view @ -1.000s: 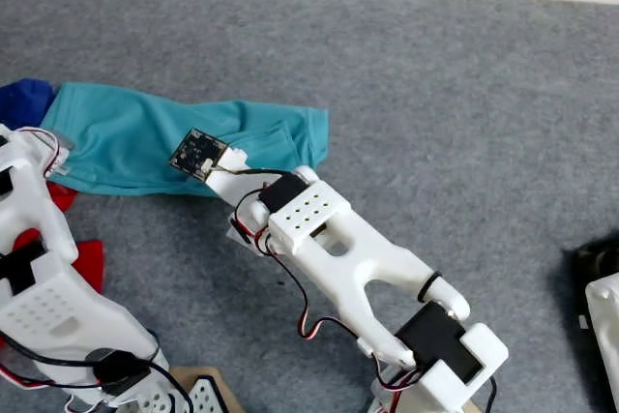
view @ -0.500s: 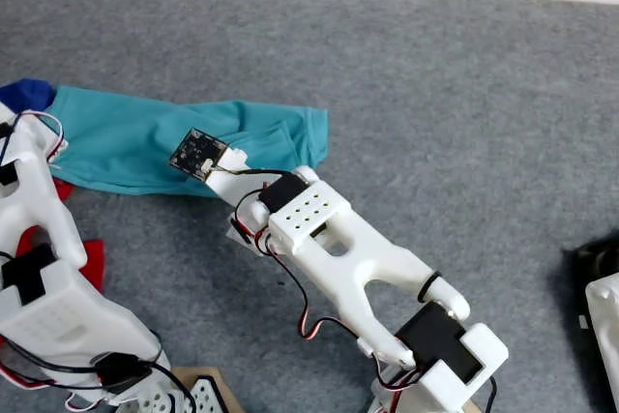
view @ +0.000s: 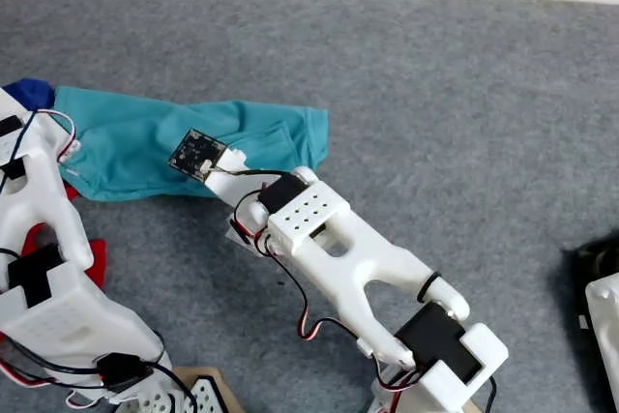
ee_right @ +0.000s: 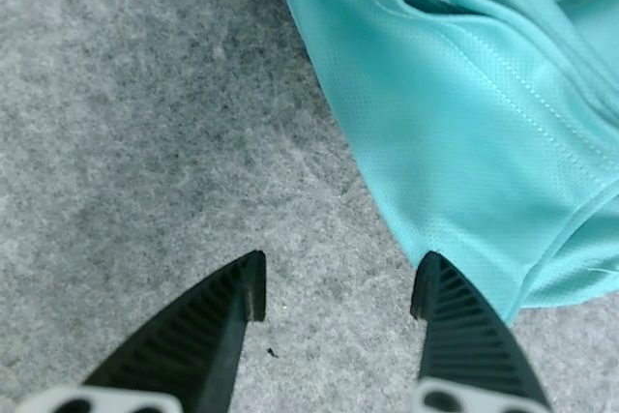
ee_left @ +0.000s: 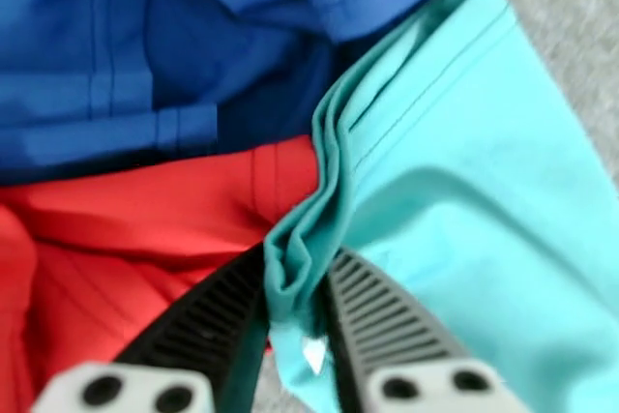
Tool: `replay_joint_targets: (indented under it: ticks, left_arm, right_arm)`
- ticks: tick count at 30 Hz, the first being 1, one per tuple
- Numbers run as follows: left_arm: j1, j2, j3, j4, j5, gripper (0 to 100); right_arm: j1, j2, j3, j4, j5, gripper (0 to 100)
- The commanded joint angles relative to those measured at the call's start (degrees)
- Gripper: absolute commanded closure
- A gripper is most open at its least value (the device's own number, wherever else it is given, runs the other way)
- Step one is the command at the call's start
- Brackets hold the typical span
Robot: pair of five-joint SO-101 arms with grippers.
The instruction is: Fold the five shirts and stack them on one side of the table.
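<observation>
Right gripper (ee_right: 340,287): jaws spread wide, nothing held, low over bare table (ee_right: 126,94) just beside teal shirt (ee_right: 464,123) hem. Likely poised to take that end.
Left gripper (ee_left: 295,273): closed tight on bunched edge of teal shirt at opposite end. Probably pinched there to stretch or drag cloth flat for folding.
Teal shirt: folded lengthwise on table's left side, touching red shirt (ee_left: 145,229).
Blue shirt (ee_left: 145,45): beyond, against both.
Folding already begun, by look of it.

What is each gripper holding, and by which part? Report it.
The left gripper pinches the teal shirt by a bunched edge. The right gripper is open, holding nothing.
</observation>
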Motion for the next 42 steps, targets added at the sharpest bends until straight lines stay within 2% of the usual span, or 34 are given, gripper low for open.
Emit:
replay_joint_targets:
  ticks: [1,3,11,19,42]
  left_arm:
    - [1.4,-3.8,-1.5,1.1,0.0,79]
    - [1.4,-3.8,-1.5,1.1,0.0,78]
    - [1.4,-3.9,-1.5,1.4,0.0,84]
    - [1.5,-9.4,-1.5,4.6,0.0,84]
    - [-0.2,-9.7,1.7,3.1,-0.1,84]
  right_arm:
    - [-0.5,-0.4,-0.4,0.1,0.9,74.9]
    - [-0.5,-0.4,-0.4,0.1,0.9,74.9]
    - [-0.5,-0.4,-0.4,0.1,0.9,74.9]
    - [-0.5,-0.3,-0.4,0.1,0.9,74.9]
    - [-0.5,-0.3,-0.4,0.1,0.9,74.9]
